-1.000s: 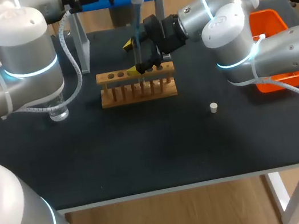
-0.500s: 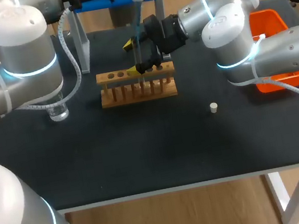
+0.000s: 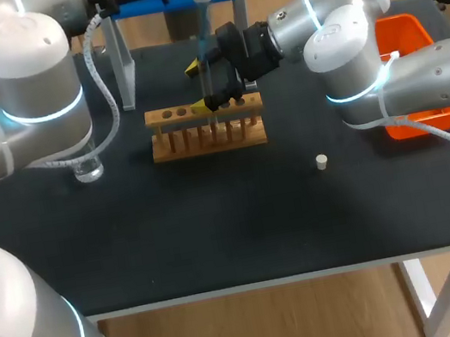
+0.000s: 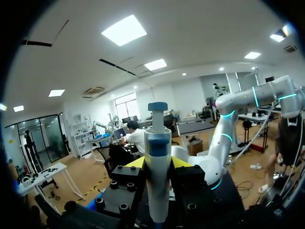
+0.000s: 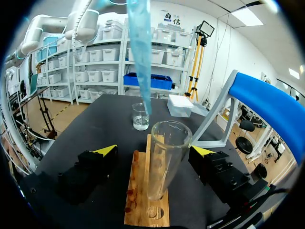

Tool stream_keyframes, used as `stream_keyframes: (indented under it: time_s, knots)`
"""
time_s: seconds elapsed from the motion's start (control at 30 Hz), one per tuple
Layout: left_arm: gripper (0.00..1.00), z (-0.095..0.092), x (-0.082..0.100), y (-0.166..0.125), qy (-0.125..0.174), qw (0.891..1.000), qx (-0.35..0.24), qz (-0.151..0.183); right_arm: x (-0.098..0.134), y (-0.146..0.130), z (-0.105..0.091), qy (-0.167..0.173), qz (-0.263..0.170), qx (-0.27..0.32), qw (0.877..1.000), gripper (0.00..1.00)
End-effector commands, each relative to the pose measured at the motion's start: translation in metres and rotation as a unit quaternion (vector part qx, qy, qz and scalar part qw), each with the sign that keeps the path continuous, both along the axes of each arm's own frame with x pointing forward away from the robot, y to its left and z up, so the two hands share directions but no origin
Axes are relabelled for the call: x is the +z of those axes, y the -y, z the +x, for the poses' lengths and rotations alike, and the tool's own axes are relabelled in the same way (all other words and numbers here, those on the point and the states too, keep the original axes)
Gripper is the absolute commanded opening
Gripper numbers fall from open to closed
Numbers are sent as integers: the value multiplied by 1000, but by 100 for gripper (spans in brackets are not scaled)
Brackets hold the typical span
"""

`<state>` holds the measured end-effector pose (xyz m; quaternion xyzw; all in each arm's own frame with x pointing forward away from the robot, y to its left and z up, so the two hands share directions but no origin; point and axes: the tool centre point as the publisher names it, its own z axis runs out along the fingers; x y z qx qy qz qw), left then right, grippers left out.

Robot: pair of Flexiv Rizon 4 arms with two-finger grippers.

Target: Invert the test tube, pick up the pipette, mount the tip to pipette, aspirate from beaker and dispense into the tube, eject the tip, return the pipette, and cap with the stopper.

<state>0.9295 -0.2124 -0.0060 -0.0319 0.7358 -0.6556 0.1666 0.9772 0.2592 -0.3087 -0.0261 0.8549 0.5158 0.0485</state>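
Black bench (image 3: 220,239) in a bright lab room. By the middle of its far edge, a wooden rack (image 3: 206,128), long side along that edge. Behind the rack, right at the far edge, a blue-topped stand (image 5: 267,102). Toward the left edge, a clear beaker (image 3: 88,168), upright. In front of the rack toward the right edge, well apart from it, a small white stopper (image 3: 321,161). At the right edge, an orange bin (image 3: 406,30).

Test tube (image 5: 164,162) upright in one of the rack's holes, long axis vertical, open mouth up. Stands between the fingers of the right tool (image 5: 155,151). Fingers spread wide, one yellow tip on each side, both clear of the glass.

Pipette (image 4: 157,157) clamped in the left tool (image 4: 158,162), high over the rack. Long axis vertical, plunger end up. Pale blue pipette tip (image 5: 139,52) mounted and pointing straight down. Ends just above the tube's mouth, not inside it, with the beaker seen beyond.
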Motion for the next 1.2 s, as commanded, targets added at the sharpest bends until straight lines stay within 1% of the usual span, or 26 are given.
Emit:
stream_keyframes:
  time_s: [0.03, 0.33, 0.43, 0.63, 0.83, 0.93, 1.2]
  knots:
    - [0, -18, -1, -13, 1, 1000, 19, -2, 0, 0, 0, 0, 0, 0, 1000, 100]
    - [0, -47, -14, -37, -10, 998, 59, -10, 0, 0, 0, 0, 0, 0, 1000, 100]
    - [0, -55, -21, -43, -18, 997, 67, -14, 0, 0, 0, 0, 0, 0, 1000, 100]
    - [0, -68, -41, -45, -45, 996, 77, -23, 0, 0, 0, 0, 0, 0, 1000, 100]
    - [0, -74, -61, -37, -63, 995, 72, -33, 0, 0, 0, 0, 0, 0, 1000, 100]
    - [0, -73, -70, -32, -71, 995, 63, -36, 0, 0, 0, 0, 0, 0, 1000, 100]
    - [0, -75, -88, -24, -74, 994, 51, -54, 0, 0, 0, 0, 0, 0, 1000, 100]
